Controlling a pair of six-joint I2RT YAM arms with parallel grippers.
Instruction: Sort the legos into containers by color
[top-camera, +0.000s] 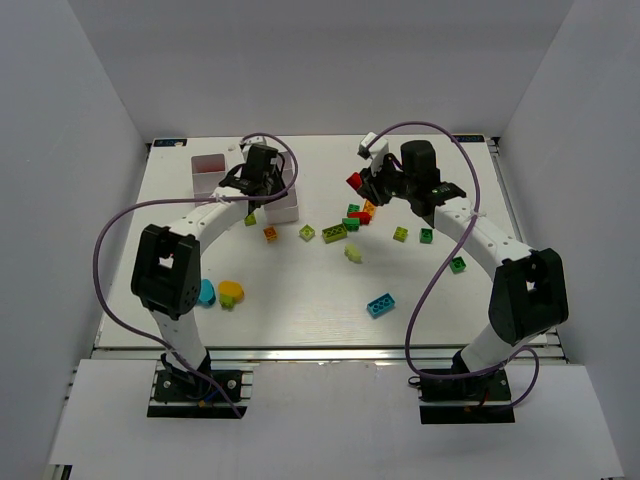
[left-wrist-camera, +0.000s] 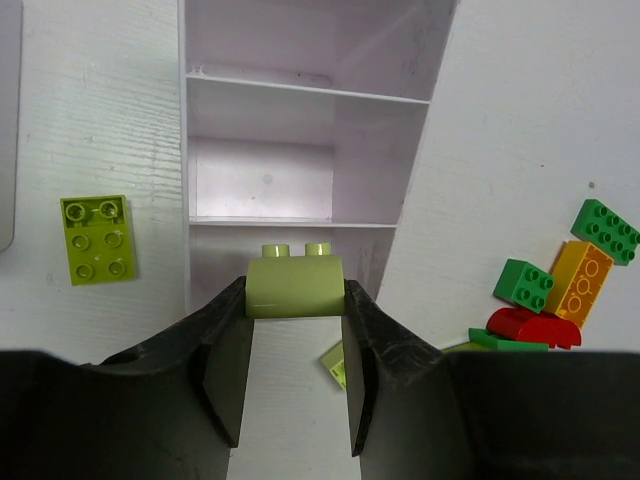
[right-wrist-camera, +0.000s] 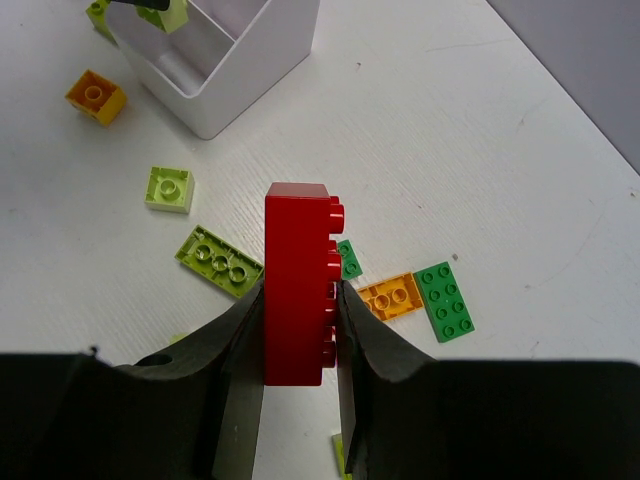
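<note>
My left gripper (left-wrist-camera: 295, 305) pinches a lime brick (left-wrist-camera: 295, 283), studs up, over the near compartment of the white tray (left-wrist-camera: 184, 150), with the tray walls flanking both fingers. A loose pile (left-wrist-camera: 545, 300) lies right of the tray, apart from its wall. My right gripper (right-wrist-camera: 297, 300) clamps a red brick (right-wrist-camera: 295, 230) on edge above scattered legos (right-wrist-camera: 415, 295). The white surface (right-wrist-camera: 480, 120) opens out beyond them.

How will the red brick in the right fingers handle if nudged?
Probably stiff: the red brick holds shape pinched between the right fingers. Likely slippery, since its faces look smooth and glossy. Long and narrow, it may topple if set down on end.
</note>
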